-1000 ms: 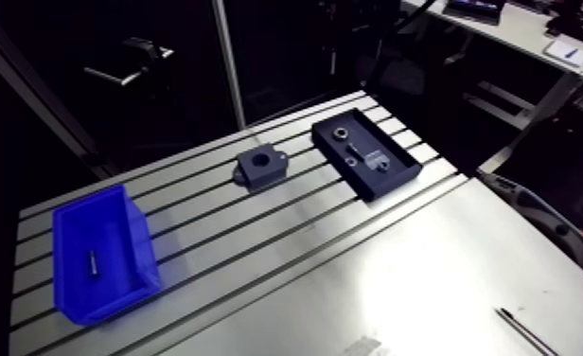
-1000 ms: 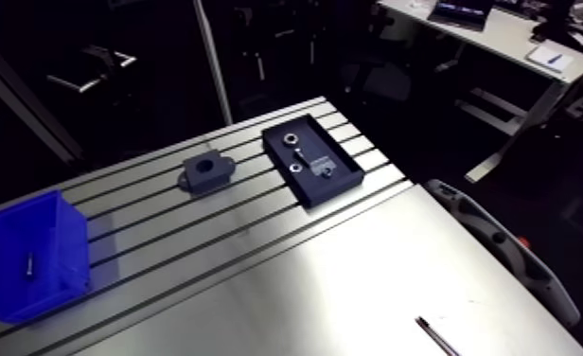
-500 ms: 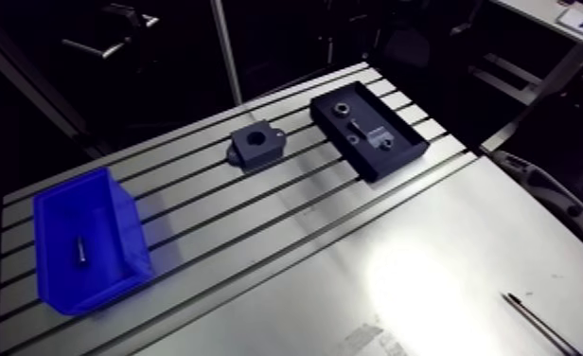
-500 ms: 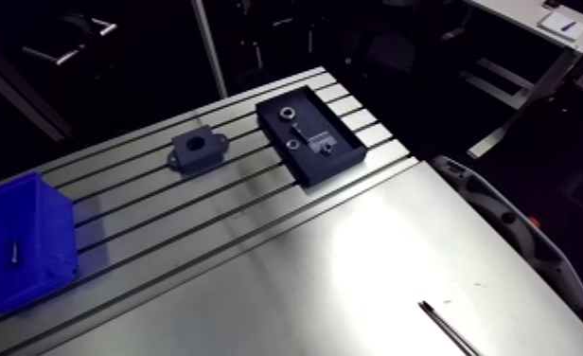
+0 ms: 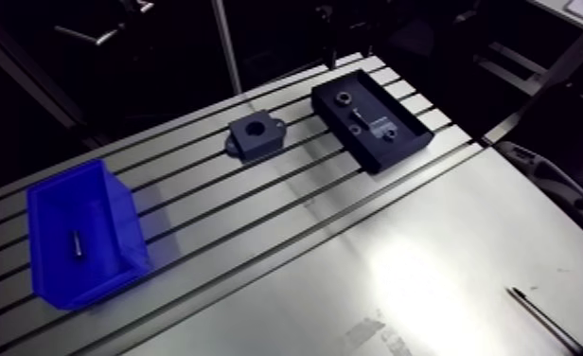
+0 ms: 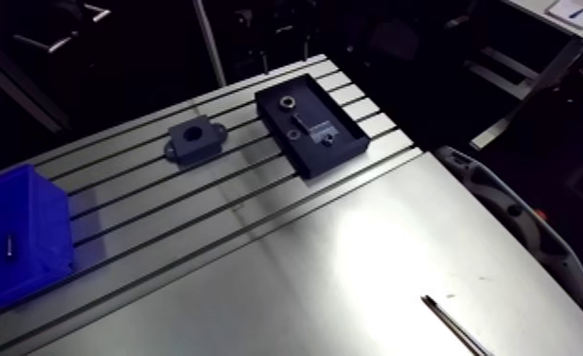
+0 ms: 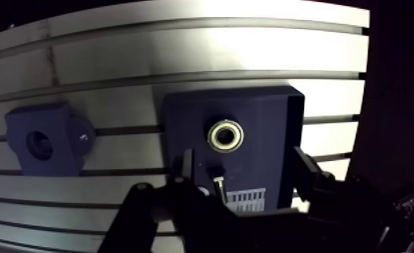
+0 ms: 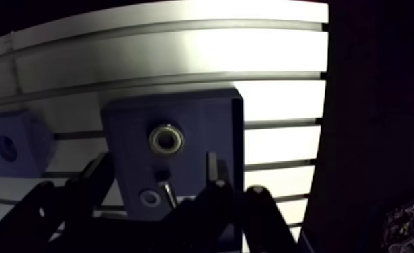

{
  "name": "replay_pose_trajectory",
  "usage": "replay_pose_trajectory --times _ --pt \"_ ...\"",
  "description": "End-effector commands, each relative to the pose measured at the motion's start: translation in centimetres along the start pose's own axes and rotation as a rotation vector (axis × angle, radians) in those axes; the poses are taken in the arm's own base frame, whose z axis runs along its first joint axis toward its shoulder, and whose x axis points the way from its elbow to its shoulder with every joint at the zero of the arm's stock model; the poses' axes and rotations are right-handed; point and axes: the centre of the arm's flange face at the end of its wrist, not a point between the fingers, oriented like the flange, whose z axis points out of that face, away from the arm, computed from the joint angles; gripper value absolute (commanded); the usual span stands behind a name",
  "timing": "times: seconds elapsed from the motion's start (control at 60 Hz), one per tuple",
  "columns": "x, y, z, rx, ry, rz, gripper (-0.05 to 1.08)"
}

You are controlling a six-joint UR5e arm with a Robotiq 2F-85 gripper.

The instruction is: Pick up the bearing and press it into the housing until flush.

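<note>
The shiny metal ring bearing [image 7: 225, 135] lies in the dark tray [image 7: 270, 114] on the slotted desk [image 7: 183, 60], just ahead of the black fingers [image 7: 185, 167], which are spread wide and empty. Coming down, they could bump the tray wall, or pinch crooked so the ring slips

In the arm view the slotted aluminium counter [image 5: 399, 256] lies bare across the centre and lower right of the frame, save a thin dark rod [image 5: 541, 317] near the lower right corner. A blue plastic bin [image 5: 82, 232] stands at left, a dark housing block [image 5: 255, 138] at upper centre, a shallow black walled tray [image 5: 371, 123] at upper right. Block and tray stand apart, bare slots between.
</note>
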Motion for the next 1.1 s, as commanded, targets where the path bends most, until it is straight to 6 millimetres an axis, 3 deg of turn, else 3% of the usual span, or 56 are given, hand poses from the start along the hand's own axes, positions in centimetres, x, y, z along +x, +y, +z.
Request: replay_pose_trajectory --times 0.017,0.467,1.1 --pt "0.0 0.0 1.2 -0.004 0.007 0.001 0.3" --pt "0.1 0.1 3.4 0.0 0.0 0.003 0.4" --pt "-0.5 -0.4 5.5 0.017 -0.035 0.004 0.41"
